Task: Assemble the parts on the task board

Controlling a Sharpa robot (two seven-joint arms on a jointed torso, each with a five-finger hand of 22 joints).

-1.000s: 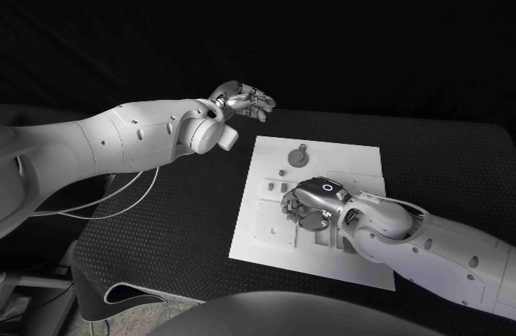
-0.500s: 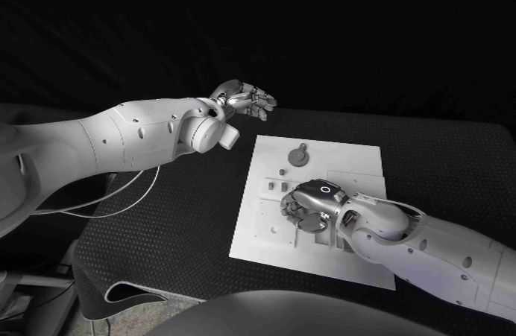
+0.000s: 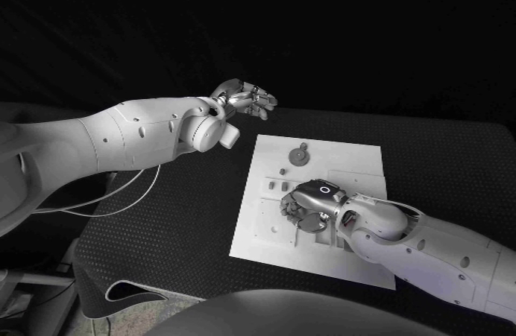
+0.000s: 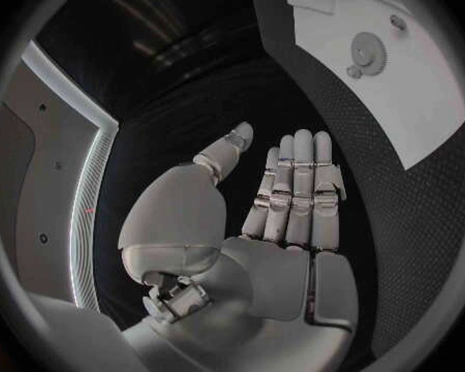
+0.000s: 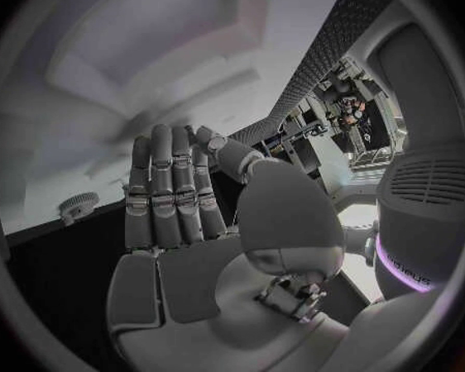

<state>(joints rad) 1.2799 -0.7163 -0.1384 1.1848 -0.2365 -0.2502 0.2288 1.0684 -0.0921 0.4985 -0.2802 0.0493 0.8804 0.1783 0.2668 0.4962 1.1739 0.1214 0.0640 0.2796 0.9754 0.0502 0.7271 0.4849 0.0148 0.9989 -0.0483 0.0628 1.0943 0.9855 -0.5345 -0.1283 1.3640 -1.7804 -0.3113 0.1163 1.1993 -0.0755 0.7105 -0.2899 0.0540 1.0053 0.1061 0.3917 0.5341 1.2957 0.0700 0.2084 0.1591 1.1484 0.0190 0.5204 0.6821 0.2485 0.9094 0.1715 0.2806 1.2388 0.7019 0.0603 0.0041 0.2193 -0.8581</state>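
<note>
On black table (image 3: 161, 224), my right hand (image 3: 306, 209) hovers partly closed, empty, over task board (image 3: 355, 161); I should lower slowly onto parts.

The surface (image 3: 172, 224) is black with a fine woven, dimpled grain, matt and rough like a rubber or cloth mat; the left wrist view shows the same pebbled weave. The task board (image 3: 360, 265) is a smooth white plate, flat and matt, like plastic. A round toothed gear (image 3: 298, 156) on it looks dull grey. The left hand (image 4: 294, 198) is bright silver metal, segmented and glossy. The right hand (image 5: 175, 198) has the same polished metal, with smooth grey pads on its palm. Both arms have smooth white plastic shells with a slight sheen.
</note>
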